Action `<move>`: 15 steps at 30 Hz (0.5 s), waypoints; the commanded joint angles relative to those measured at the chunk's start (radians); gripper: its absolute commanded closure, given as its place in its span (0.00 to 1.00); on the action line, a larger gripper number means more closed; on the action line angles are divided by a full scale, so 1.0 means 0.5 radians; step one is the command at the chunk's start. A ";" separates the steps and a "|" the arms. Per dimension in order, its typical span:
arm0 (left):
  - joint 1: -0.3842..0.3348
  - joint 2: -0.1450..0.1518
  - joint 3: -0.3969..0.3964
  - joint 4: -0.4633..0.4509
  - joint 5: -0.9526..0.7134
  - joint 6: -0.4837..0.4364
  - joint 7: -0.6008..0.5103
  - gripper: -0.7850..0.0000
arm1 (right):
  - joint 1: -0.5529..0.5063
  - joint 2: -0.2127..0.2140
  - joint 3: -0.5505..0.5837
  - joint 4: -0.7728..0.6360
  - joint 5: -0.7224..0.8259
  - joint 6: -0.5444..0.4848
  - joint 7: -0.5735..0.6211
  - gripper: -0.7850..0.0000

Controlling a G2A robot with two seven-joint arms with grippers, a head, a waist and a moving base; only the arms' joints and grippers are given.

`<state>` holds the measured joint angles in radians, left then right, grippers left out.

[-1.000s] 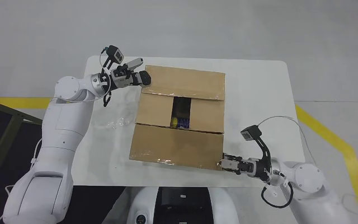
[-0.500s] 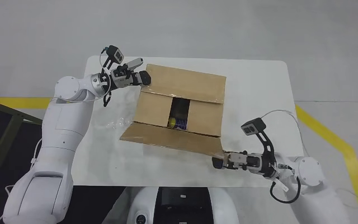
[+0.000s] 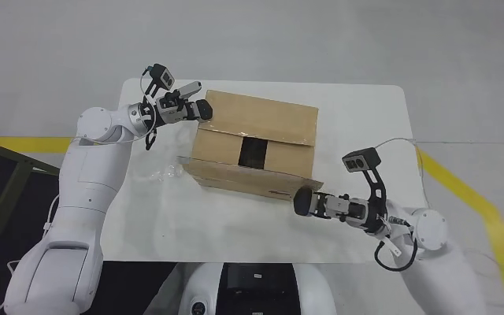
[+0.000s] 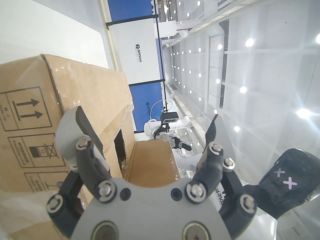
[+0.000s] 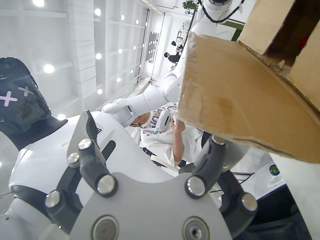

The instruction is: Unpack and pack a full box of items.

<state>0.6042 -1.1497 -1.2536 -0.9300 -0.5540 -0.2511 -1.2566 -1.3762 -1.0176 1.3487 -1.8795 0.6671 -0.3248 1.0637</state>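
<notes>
A brown cardboard box (image 3: 256,130) stands mid-table, and a dark gap (image 3: 253,153) shows between its top flaps. The near flap (image 3: 252,179) is tilted up off the table. Under that flap's right corner is my right gripper (image 3: 303,203), open. In the right wrist view the flap (image 5: 237,101) rests on one finger (image 5: 212,151) of the right gripper (image 5: 150,128). My left gripper (image 3: 203,109) is at the box's far left top corner, open. In the left wrist view the left gripper (image 4: 146,116) has one finger (image 4: 82,126) against the box (image 4: 37,96).
The white table (image 3: 354,118) has bare room to the right of the box and along its near edge. Crumpled clear plastic (image 3: 161,169) lies on the table left of the box.
My right gripper has moved up and in toward the box, lifting the near flap from lying flat to tilted up. The left arm has stayed put.
</notes>
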 commanded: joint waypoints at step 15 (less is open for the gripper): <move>0.000 0.000 0.000 0.000 0.000 0.000 0.000 0.00 | 0.326 -0.056 -0.218 0.246 -0.261 -0.088 -0.207 0.00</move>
<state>0.6042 -1.1497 -1.2536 -0.9300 -0.5540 -0.2511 -1.2566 -1.2239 -1.0440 1.2450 -1.7641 0.5422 -0.3695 0.9654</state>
